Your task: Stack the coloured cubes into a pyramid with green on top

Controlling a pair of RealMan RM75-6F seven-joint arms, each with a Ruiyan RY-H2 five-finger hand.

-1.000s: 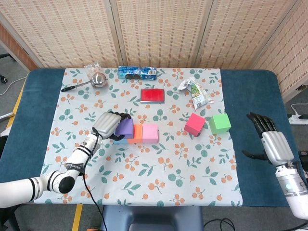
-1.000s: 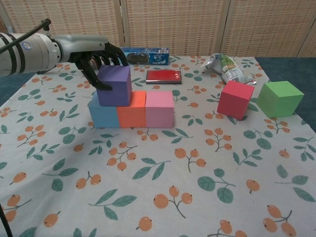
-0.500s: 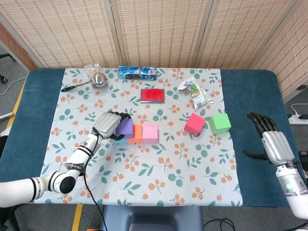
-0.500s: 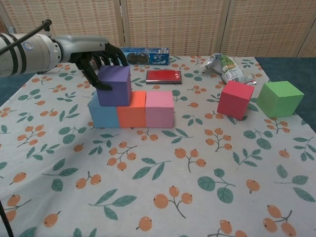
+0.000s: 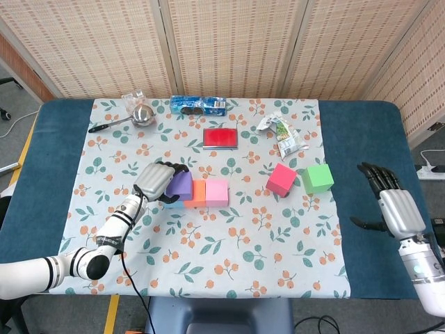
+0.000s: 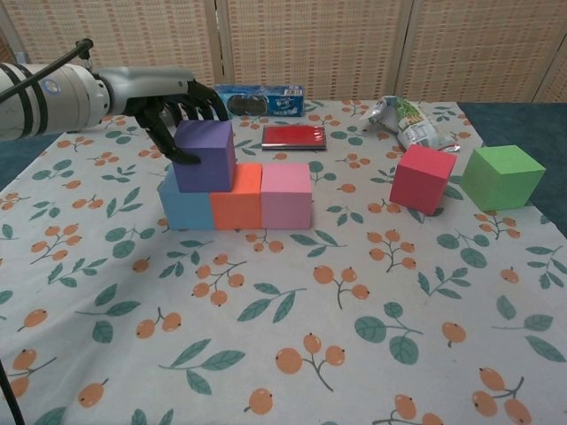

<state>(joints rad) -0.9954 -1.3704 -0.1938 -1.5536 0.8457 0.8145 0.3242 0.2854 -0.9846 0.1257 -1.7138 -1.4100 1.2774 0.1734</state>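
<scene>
Fingers of your left hand grip the purple cube seated on blue and orange; right hand lies spread, so release, then fetch red.

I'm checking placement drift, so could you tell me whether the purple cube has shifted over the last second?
No. The purple cube sits on the same spot atop the blue cube and orange cube, the left robot hand holding it.

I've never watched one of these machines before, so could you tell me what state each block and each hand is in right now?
Purple block: on the blue and orange blocks, held by the left hand.
Blue block, orange block, pink block: in one row, touching.
Red block: alone on the cloth.
Green block: alone on the cloth.
Left hand: gripping the purple block.
Right hand: open, empty.
</scene>
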